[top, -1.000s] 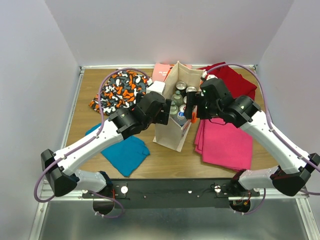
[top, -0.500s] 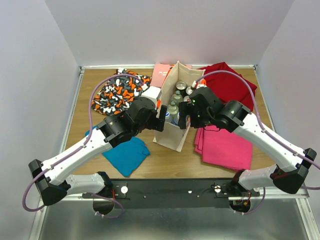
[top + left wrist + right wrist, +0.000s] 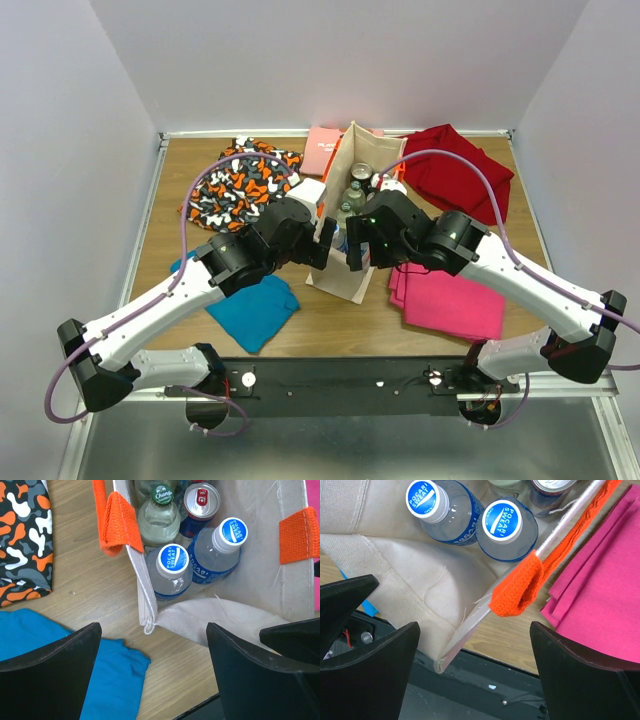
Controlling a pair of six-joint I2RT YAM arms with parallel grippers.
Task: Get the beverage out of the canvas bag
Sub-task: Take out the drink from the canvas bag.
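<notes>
Left fingers (image 3: 50, 675) wide open and empty, poised over the near left corner of the bag (image 3: 338, 280); right fingers (image 3: 580, 670) likewise wide and empty, over its right wall by an orange handle (image 3: 520, 592). Inside the upright bag, mid-counter (image 3: 330, 320) between teal cloth (image 3: 250, 310) and pink cloth (image 3: 450, 290): two blue-capped bottles (image 3: 172, 565), two green-capped bottles (image 3: 161, 510), several cans (image 3: 200, 500).

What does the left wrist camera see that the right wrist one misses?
Only the left wrist view shows the camouflage cloth, the green bottle cap and the red can top. Only the right wrist view shows the pink cloth broadly; the left catches just a sliver. Both show the canvas bag, two blue-capped bottles and an orange handle.
</notes>
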